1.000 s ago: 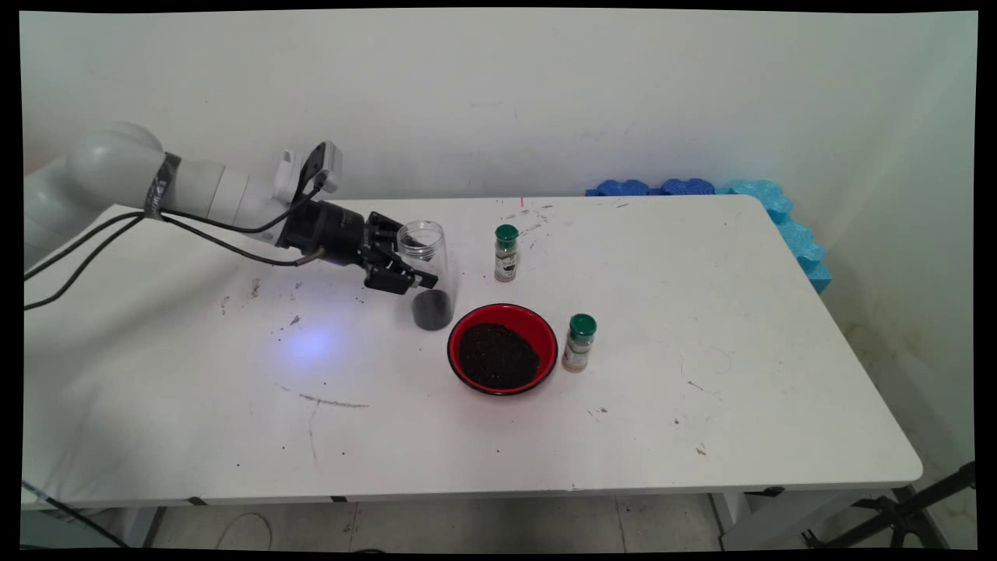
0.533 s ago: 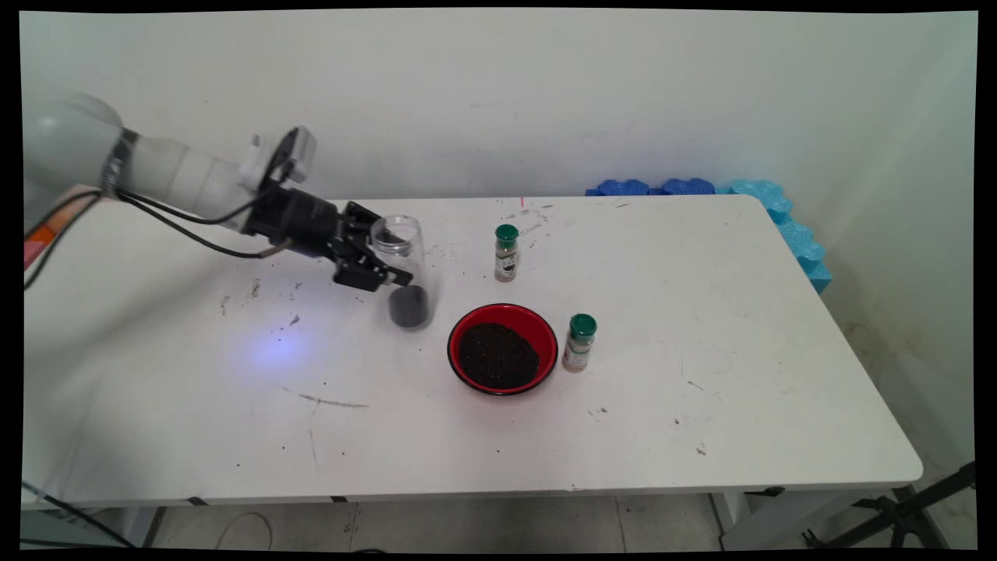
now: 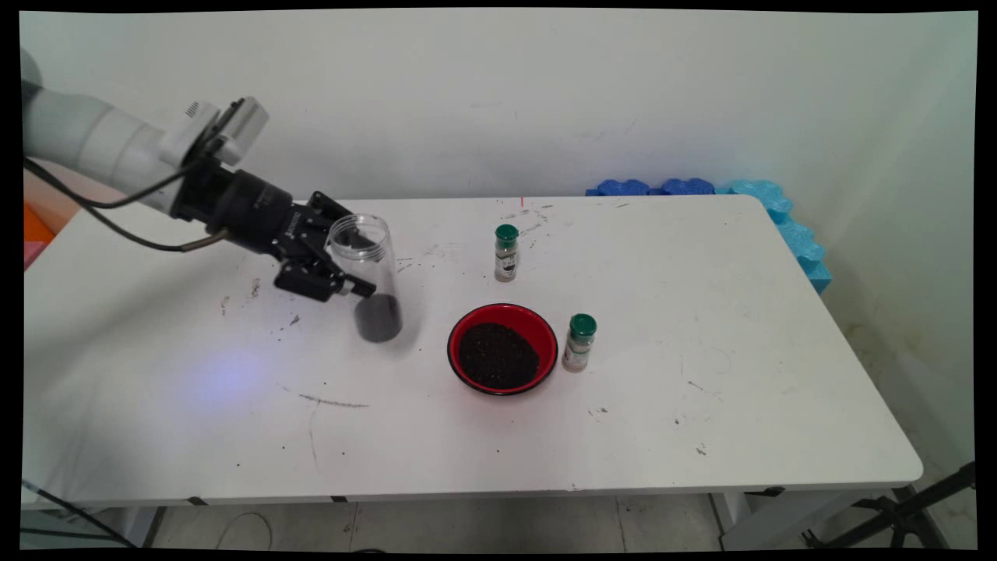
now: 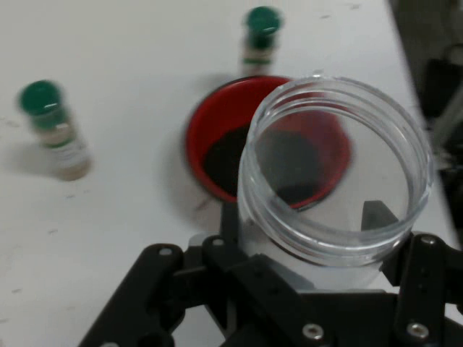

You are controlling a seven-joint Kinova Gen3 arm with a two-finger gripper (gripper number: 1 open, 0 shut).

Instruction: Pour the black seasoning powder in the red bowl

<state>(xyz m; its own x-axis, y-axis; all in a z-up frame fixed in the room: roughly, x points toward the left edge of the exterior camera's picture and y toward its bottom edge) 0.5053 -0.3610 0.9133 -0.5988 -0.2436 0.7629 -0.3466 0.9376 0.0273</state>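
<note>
Gripper (image 3: 343, 273) pinching a clear jar (image 3: 366, 273) of dark grains, left of the red bowl (image 3: 503, 348).

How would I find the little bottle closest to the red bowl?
Start at the white table and find the red bowl of dark grains near its middle. The spice bottle stands just right of it; its green-capped twin stands farther back, apart from the bowl.

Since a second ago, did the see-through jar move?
Yes. The jar, held in the gripper, went left, farther from the red bowl.
</note>
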